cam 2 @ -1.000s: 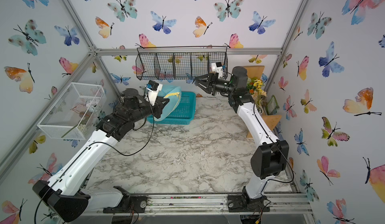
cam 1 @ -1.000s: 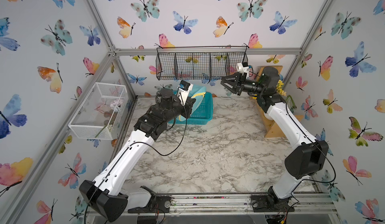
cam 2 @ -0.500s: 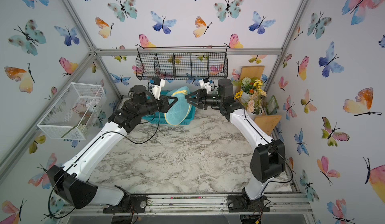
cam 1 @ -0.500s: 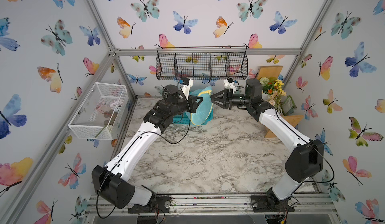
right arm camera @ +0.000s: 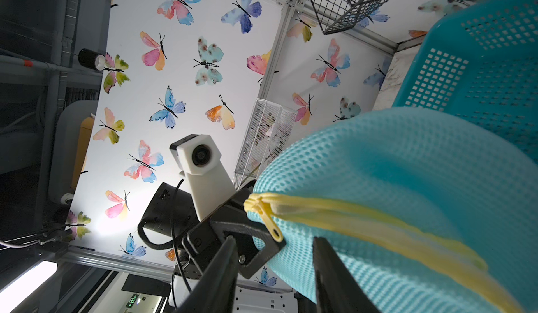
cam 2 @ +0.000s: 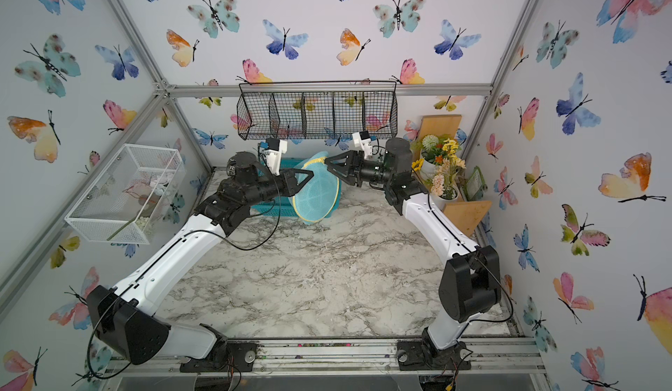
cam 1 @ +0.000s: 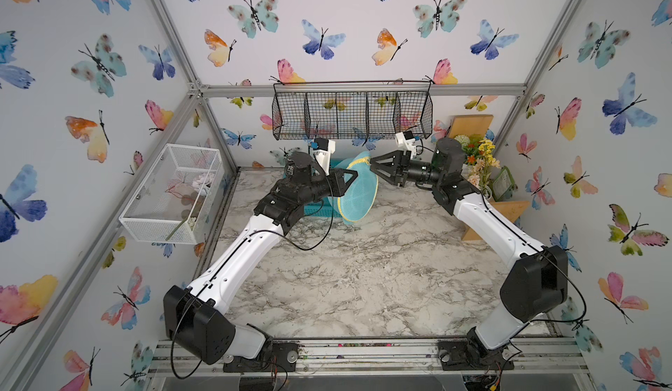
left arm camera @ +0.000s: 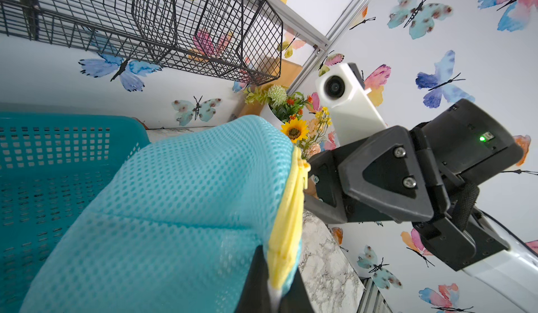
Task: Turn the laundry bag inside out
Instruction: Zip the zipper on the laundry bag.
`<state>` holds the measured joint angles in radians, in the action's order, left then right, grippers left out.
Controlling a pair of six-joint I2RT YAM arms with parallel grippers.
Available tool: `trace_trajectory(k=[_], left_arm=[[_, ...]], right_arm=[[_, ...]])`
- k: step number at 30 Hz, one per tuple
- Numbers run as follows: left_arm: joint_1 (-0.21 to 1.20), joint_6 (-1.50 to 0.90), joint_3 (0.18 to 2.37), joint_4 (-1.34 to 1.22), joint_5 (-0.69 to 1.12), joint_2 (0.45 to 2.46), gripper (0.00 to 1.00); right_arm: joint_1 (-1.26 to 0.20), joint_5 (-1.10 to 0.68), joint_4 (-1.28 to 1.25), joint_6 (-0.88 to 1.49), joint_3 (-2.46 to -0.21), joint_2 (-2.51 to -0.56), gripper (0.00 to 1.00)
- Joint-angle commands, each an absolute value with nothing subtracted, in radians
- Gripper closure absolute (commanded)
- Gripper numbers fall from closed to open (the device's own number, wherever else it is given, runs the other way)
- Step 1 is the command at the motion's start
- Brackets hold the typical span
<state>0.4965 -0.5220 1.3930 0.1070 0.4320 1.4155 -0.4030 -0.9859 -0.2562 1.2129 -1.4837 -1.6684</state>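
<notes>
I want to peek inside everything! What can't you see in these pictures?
Inside the basket: top views, hidden by the bag and left arm.
What lies in the white box: top views, too small.
Whether the right end effector touches the bag: right wrist view, blurred close-up.
The zip, far end: right wrist view, blurred.

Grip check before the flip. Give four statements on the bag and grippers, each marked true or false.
1. The jaws of the left gripper are shut on the yellow edge of the laundry bag. True.
2. The jaws of the right gripper are shut. False: they stand apart beside the bag.
3. The laundry bag lies inside a basket. False: it is held up before the teal basket.
4. Flowers stand beside the right arm. True.
</notes>
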Motion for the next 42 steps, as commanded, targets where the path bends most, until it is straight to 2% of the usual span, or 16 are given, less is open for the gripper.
trace_trajectory(k=[1, 21, 28, 31, 34, 42], left_arm=[[0.491, -0.538, 1.39, 0.054, 0.469, 1.404, 1.0], [0.513, -0.543, 1.367, 0.037, 0.464, 1.427, 1.0], [0.514, -0.533, 1.361, 0.043, 0.456, 1.429, 1.0], [0.513, -0.515, 1.368, 0.059, 0.446, 1.43, 1.0], [0.513, -0.496, 1.386, 0.079, 0.441, 1.435, 1.0], [0.514, -0.489, 1.429, 0.095, 0.451, 1.453, 1.0]], right_arm=[[-0.404, -0.965, -0.302, 1.231, -1.516, -1.687, 0.55], [-0.43, -0.977, -0.468, 1.393, -1.565, -1.762, 0.6], [-0.434, -0.99, -0.509, 1.436, -1.564, -1.768, 0.7], [-0.433, -0.999, -0.432, 1.396, -1.57, -1.76, 0.69], [-0.434, -0.991, -0.201, 1.245, -1.621, -1.755, 0.68], [-0.446, -0.996, -0.062, 1.155, -1.671, -1.78, 0.68]])
